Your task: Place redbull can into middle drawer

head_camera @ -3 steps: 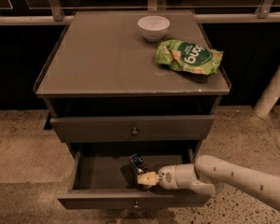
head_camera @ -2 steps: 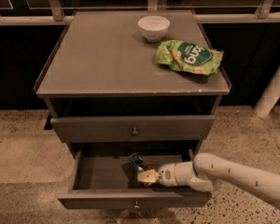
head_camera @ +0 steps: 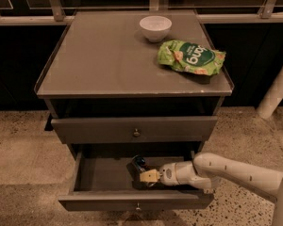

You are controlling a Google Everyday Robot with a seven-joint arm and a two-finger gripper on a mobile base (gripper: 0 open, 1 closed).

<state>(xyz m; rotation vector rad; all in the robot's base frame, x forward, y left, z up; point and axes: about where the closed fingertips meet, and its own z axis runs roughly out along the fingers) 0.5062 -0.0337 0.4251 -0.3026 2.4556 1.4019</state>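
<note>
A grey cabinet stands with its middle drawer (head_camera: 101, 175) pulled open. The robot's gripper (head_camera: 148, 175), a tan-tipped pincer on a white arm (head_camera: 236, 171) reaching in from the right, sits low inside that drawer. The redbull can (head_camera: 138, 164) is just up and to the left of the pincer, toward the drawer's back, and looks to be tilted. Over the last second little has changed: the can and the pincer have only crept slightly down and back from the drawer's front wall. This suggests the can is already where the task wants it, with letting go and drawing the arm out probably the only steps left. The can is dark against the shadowed drawer, so only its blue side and shiny end stand out. It is unclear whether it touches the pincer or is merely beside it. Whether the pincer is spread, pressed together or pinching the can cannot be told. The drawer's knob directly below the pincer is fully in view above the bottom edge. Far above the pincer, on the tabletop (head_camera: 104, 55), rest a white bowl (head_camera: 155, 27) and a green snack bag (head_camera: 191, 56).
</note>
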